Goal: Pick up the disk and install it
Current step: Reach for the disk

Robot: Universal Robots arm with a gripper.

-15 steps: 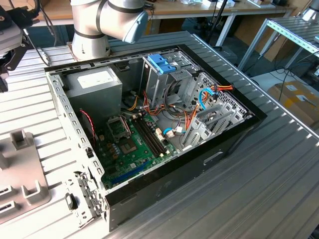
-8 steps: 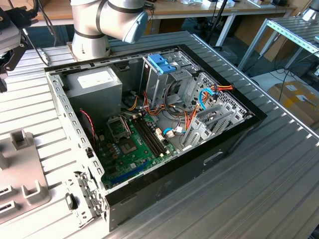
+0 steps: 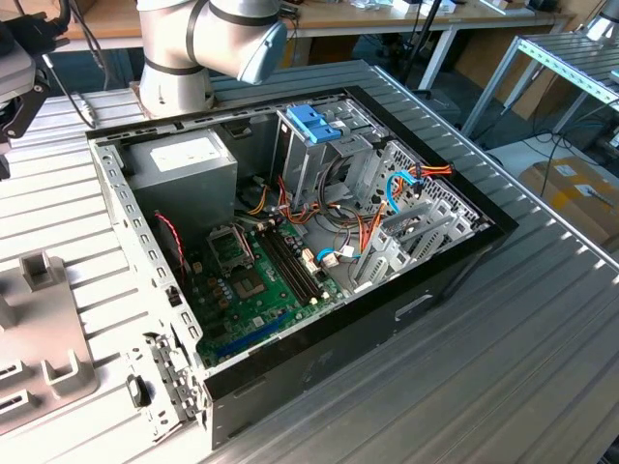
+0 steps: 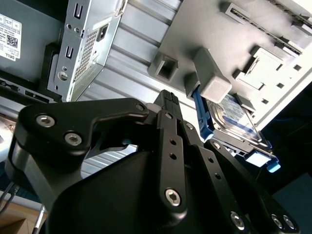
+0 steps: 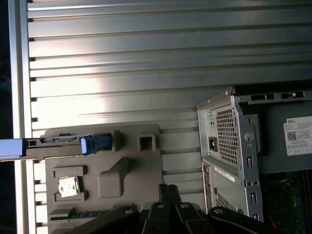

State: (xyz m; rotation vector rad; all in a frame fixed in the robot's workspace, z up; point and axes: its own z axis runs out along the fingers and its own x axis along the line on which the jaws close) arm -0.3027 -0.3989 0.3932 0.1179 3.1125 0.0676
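None of the task's steps shows as done from where you stand. The disk [image 4: 233,113] sits on its edge in a slot of the grey fixture tray [image 4: 195,29], label showing, with its blue side rail [image 4: 201,112] against the tray's raised block. The tray lies on the slatted table [image 3: 503,367] at the exterior view's left, near side, outside the open computer case [image 3: 387,329].

Your gripper [image 4: 168,97] hangs above the table near the tray. Its tips look drawn together with nothing between them, and it touches neither the disk nor the tray. In the first wrist view the gripper [image 5: 168,189] lies beside the tray's edge, between the tray and the rear corner of the case.

Inside the case, the metal drive cage [image 3: 314,145] with the blue plastic top stands at the far side, right of the grey power supply [image 3: 184,159]. I see no disk seated there.

My judgement is that the whole job is left: both the pick and the install.
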